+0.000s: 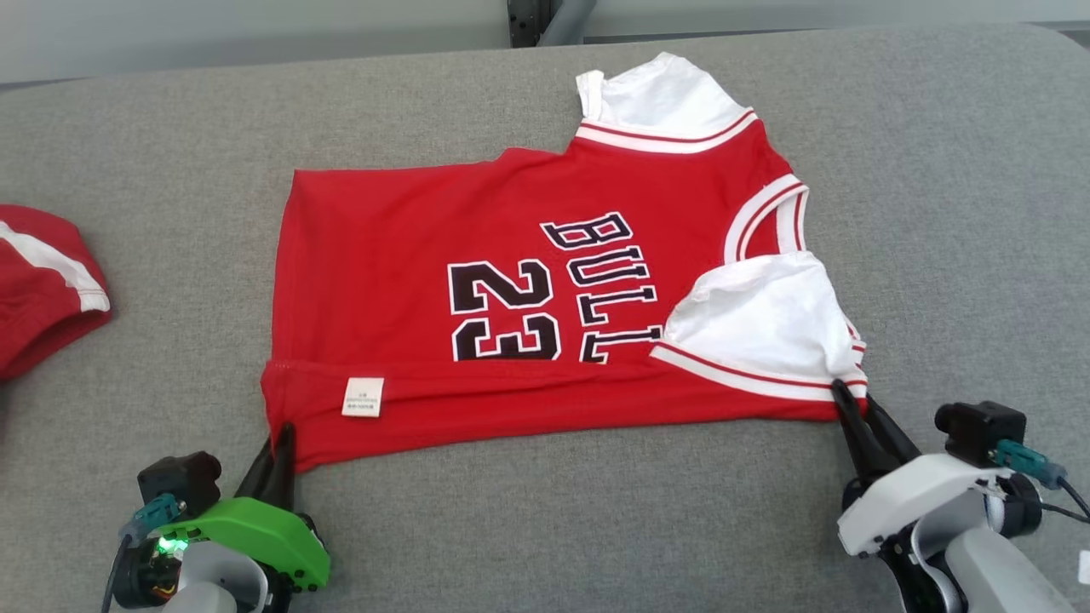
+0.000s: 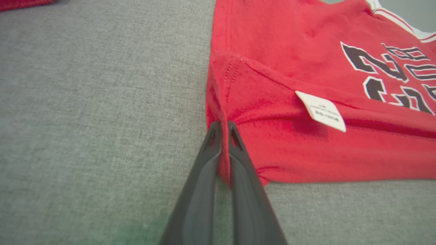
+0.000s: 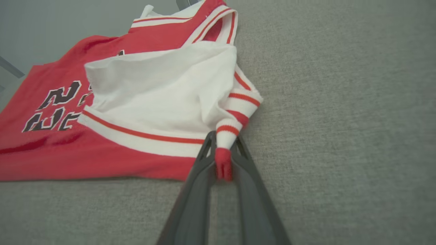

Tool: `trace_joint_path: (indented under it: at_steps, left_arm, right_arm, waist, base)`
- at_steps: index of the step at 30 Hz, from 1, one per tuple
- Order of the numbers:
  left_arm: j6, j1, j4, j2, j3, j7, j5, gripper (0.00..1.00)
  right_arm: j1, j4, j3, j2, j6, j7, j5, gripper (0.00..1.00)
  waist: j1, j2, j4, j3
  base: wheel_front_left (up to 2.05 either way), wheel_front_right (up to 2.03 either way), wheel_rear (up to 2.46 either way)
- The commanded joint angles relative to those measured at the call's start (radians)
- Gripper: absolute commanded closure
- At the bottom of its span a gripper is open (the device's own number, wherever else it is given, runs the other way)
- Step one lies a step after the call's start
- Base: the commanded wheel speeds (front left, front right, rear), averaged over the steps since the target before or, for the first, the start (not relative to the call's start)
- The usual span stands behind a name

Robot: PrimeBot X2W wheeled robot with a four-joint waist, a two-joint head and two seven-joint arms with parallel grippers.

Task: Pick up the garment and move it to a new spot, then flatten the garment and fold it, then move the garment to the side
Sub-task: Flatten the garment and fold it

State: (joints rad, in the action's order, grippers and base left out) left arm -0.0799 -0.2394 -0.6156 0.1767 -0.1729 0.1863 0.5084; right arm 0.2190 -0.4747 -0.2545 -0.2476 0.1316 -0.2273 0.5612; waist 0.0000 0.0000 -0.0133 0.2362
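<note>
Jersey [image 1: 409, 230], red and white, spread flat.
Soft, light cloth, likely to sag; left pincer [image 2: 223, 127] grips its hem corner, right pincer [image 3: 223, 144] its shoulder strap.

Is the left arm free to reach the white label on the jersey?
Probably not yet: the left tool is shut on the jersey at its corner. The label lies bare nearby.

Site type: robot test bench, most likely a lab or workshop.
Work surface: broad grey upholstered pad [image 1: 937, 213].
Background: plain pale wall [image 1: 255, 34]; dark metal strut [image 1: 524, 21].
Work items: red jersey [image 1: 409, 255] laid out; second red garment [image 1: 43, 281] at the left edge.
</note>
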Motion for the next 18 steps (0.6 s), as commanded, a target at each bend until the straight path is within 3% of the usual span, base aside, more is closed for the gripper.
trace_joint_path:
  at_steps: [1, 6, 12, 13, 14, 15, 18]
  left_arm:
    - [-0.001, 0.043, 0.031, 0.023, 0.0, -0.029, 0.013, 1.0]
    - [0.034, 0.136, 0.191, 0.053, -0.004, -0.117, 0.021, 1.0]
    - [0.08, 0.281, 0.383, 0.061, -0.007, -0.221, 0.05, 1.0]
    - [0.087, 0.293, 0.403, 0.058, -0.004, -0.221, 0.051, 0.92]
    - [0.096, 0.304, 0.416, 0.05, -0.005, -0.225, 0.054, 0.13]
    - [0.1, 0.313, 0.427, 0.046, -0.01, -0.225, 0.05, 0.0]
    - [0.12, 0.314, 0.46, 0.03, -0.011, -0.181, 0.028, 0.0]
  right_arm:
    - [-0.045, 0.034, 0.013, -0.024, -0.002, 0.017, 0.017, 1.0]
    - [-0.17, 0.147, 0.064, -0.043, -0.002, 0.07, 0.013, 1.0]
    - [-0.316, 0.279, 0.134, 0.005, -0.002, 0.158, -0.019, 1.0]
    - [-0.321, 0.29, 0.143, 0.01, -0.002, 0.158, -0.028, 1.0]
    - [-0.324, 0.3, 0.151, 0.019, -0.002, 0.154, -0.034, 0.69]
    - [-0.324, 0.307, 0.156, 0.024, -0.002, 0.145, -0.044, 0.0]
    - [-0.315, 0.318, 0.188, 0.024, -0.002, 0.108, -0.089, 0.0]
  waist:
    - [0.0, 0.0, 0.007, -0.015]
    - [0.0, 0.0, 0.009, -0.036]
    - [0.0, 0.0, 0.002, -0.046]
    - [0.0, 0.0, 0.0, -0.046]
    - [0.0, 0.0, -0.001, -0.046]
    - [0.0, 0.0, -0.002, -0.047]
    - [0.0, 0.0, -0.001, -0.053]
  base:
    - [0.0, 0.0, 0.0]
    - [0.0, 0.0, 0.0]
    - [0.0, 0.0, 0.0]
    - [0.0, 0.0, 0.0]
    - [0.0, 0.0, 0.0]
    - [0.0, 0.0, 0.0]
    - [0.0, 0.0, 0.0]
